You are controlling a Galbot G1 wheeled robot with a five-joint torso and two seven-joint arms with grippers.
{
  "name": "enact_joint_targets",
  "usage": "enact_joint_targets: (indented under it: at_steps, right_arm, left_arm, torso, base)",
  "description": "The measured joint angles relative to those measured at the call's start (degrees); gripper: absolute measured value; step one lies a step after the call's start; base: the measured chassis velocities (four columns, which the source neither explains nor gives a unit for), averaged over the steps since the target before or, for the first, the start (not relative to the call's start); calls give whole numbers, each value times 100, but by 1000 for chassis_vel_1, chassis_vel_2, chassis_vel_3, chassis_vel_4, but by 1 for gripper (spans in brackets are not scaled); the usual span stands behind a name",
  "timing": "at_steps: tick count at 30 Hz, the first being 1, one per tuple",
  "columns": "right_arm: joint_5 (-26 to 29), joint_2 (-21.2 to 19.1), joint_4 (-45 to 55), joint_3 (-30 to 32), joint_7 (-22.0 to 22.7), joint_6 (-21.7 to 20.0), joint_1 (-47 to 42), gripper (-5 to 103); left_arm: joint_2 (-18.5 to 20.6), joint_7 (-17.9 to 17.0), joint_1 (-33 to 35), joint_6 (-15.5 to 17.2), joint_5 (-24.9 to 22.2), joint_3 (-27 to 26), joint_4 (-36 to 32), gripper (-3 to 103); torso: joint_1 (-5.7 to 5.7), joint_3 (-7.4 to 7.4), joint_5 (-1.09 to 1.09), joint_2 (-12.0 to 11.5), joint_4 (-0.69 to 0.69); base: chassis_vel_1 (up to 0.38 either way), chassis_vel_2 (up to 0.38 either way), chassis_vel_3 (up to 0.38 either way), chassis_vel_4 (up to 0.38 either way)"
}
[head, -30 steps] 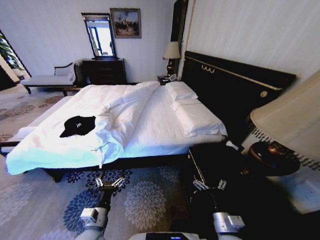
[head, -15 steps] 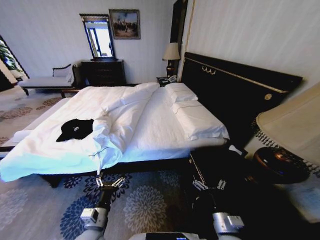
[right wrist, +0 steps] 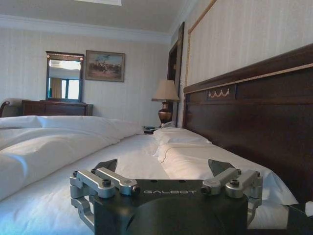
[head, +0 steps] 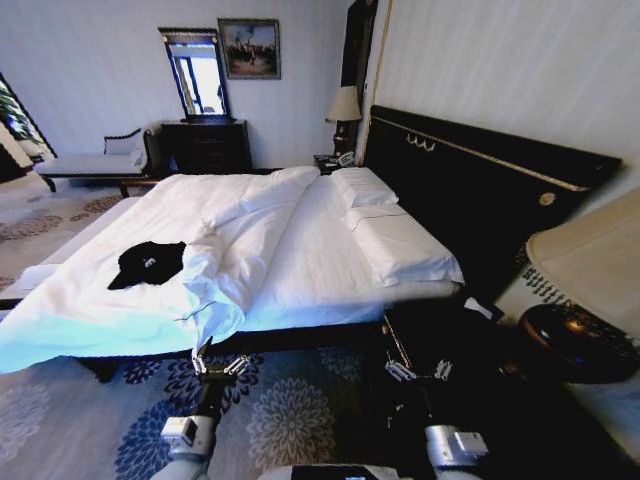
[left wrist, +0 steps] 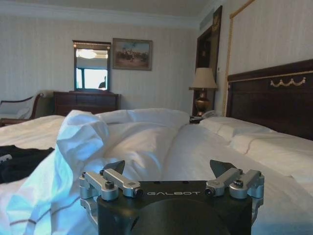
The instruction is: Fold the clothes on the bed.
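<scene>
Since a moment ago the near things have spread outward a little in the robot's head camera while the far wall has hardly moved, so the robot has moved forward; the bed itself looks unchanged. A black shirt lies crumpled on the white sheet, near the bed's foot end on the robot's left, just beside a bunched fold of duvet. Both arms hang low over the flowered carpet. Left hand is spread wide and holds nothing. Right hand is spread wide too, beside a dark nightstand.
</scene>
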Motion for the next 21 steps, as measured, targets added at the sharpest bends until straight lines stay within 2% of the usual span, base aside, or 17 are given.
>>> enact_joint_targets:
  at_steps: [9, 21]
  right_arm:
    - [-25, 0, -27, -4, 2, 0, -1, 100]
    - [-65, 0, -49, 0, 8, -8, -1, 100]
  left_arm:
    - [105, -66, -193, 96, -260, -273, 28, 100]
    - [149, -79, -268, 149, -336, -236, 31, 100]
  torso:
    - [0, 0, 0, 0, 0]
    - [0, 0, 0, 0, 0]
  base:
    - [-75, 89, 80, -88]
    - [-82, 87, 86, -82]
